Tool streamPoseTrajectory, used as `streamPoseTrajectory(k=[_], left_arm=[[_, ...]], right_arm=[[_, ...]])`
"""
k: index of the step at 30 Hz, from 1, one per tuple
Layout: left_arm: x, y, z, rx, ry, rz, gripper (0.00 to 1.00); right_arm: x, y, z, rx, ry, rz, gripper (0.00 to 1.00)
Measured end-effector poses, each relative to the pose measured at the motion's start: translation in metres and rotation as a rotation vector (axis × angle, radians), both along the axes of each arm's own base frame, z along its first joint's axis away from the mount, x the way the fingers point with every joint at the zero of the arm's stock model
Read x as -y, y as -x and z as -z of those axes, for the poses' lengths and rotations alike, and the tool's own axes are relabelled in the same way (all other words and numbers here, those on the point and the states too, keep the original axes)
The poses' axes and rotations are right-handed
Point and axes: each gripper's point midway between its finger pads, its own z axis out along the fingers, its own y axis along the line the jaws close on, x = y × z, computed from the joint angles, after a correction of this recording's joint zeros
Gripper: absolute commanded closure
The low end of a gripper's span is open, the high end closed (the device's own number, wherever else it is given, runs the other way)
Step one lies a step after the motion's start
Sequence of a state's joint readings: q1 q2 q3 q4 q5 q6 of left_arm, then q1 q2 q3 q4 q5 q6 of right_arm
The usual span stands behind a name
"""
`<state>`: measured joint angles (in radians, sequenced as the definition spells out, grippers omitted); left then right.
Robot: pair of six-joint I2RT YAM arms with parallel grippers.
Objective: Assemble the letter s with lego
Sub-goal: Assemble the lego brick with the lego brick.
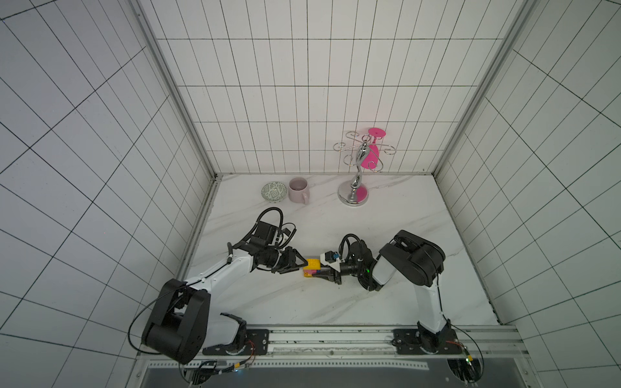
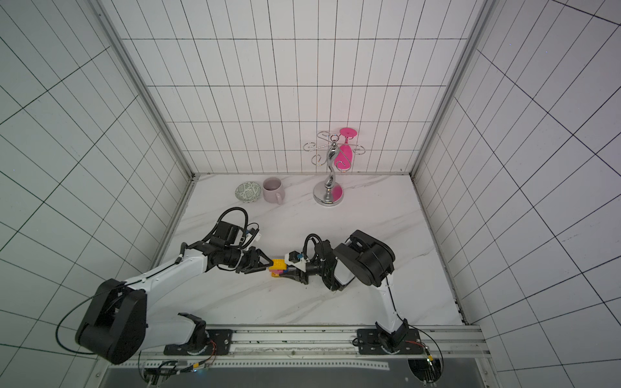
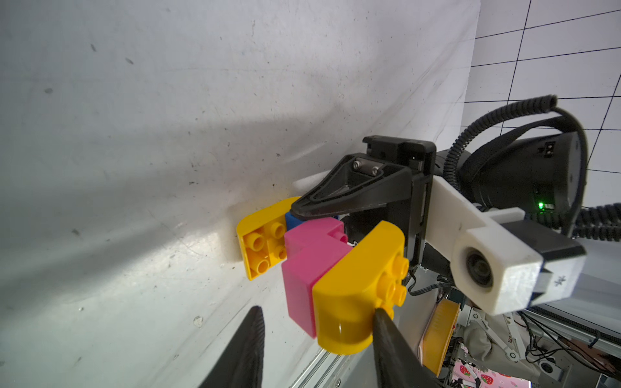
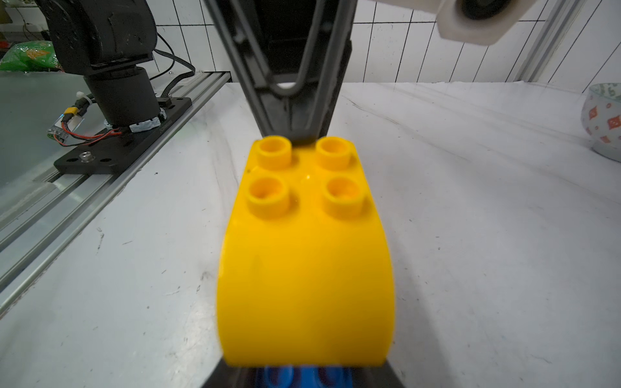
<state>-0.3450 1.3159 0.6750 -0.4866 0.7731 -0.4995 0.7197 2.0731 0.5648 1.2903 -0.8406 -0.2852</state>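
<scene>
- The lego S cluster (image 1: 310, 267) sits at mid-table between the two grippers, low over the white marble tabletop (image 1: 386, 275). Whether it rests on the tabletop cannot be told.
- In the left wrist view the joined bricks are a yellow rounded brick (image 3: 353, 292) nearest the camera, pink bricks (image 3: 307, 268) in the middle, a blue brick (image 3: 293, 220) and a second yellow brick (image 3: 260, 245) beyond, next to the table surface.
- The right gripper (image 1: 318, 272) comes in from the right and is clamped tight on the cluster. In its wrist view the blue brick (image 4: 302, 376) lies between its fingers, under the yellow brick.
- The left gripper (image 1: 301, 264) meets the cluster from the left with its jaws apart and grips nothing.
- One of its fingers (image 3: 386, 339) touches the studded end of the near yellow brick, while the other finger (image 3: 248, 346) stands clear of the bricks.
- At the far left of the table a patterned bowl (image 1: 274, 192) stands just beside a pale pink mug (image 1: 299, 190).
- Far right of them a chrome glass stand (image 1: 353, 196) carries a pink wine glass (image 1: 370, 155) hung upside down.
</scene>
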Motion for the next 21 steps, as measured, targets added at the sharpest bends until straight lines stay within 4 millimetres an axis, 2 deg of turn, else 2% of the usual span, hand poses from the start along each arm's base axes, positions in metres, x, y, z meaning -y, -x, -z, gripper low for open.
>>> streamPoseTrajectory(k=[8,21], left_arm=[[0.0005,-0.0024,-0.0007,0.001,-0.003,0.0,0.64],[0.0009,-0.0027,-0.0015,0.005,-0.001,0.002,0.65]], right_arm=[[0.0,-0.0001,-0.0001,0.0,0.0,0.001,0.81],[0.0,-0.0001,-0.0002,-0.003,-0.001,0.001,0.81]])
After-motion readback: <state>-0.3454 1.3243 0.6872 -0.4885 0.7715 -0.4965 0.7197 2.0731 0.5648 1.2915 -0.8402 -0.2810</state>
